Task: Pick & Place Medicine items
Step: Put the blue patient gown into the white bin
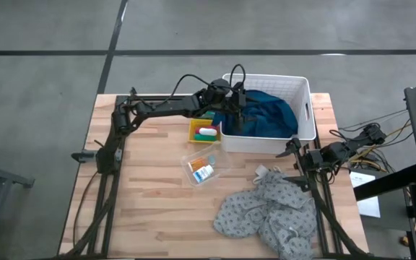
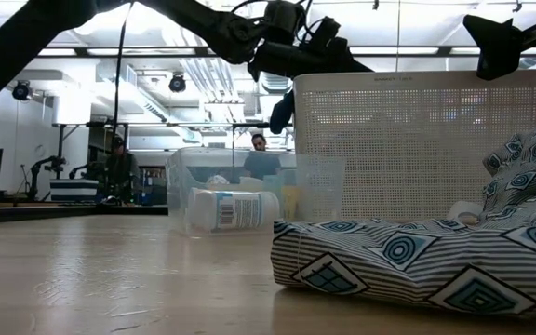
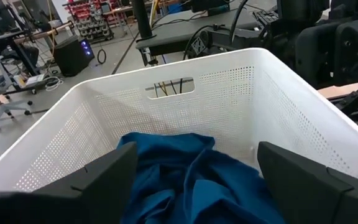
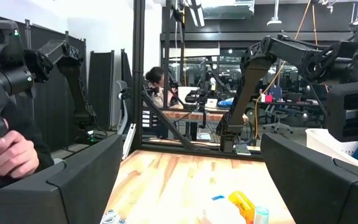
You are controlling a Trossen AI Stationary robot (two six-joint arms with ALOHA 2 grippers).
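A yellow bin [image 1: 196, 128] holds a white tube [image 1: 208, 132] beside red and green pieces. A clear tub [image 1: 219, 160] holds a small orange pack [image 1: 201, 162] and a white-and-blue bottle [image 1: 204, 173], which lies on its side in the low view [image 2: 235, 209]. My left gripper [image 1: 235, 108] hangs open over the left end of the white basket [image 1: 305, 108]. Its fingers stand wide apart above the dark blue cloth [image 3: 185, 174] heaped inside. My right gripper [image 4: 191, 180] waits open at the table's right edge, holding nothing.
A grey patterned cloth [image 1: 269, 213] lies crumpled at the near right and fills the front of the low view [image 2: 417, 261]. The basket stands at the far right of the table. A person's hand [image 4: 11, 155] shows beyond the table, and people sit in the room behind.
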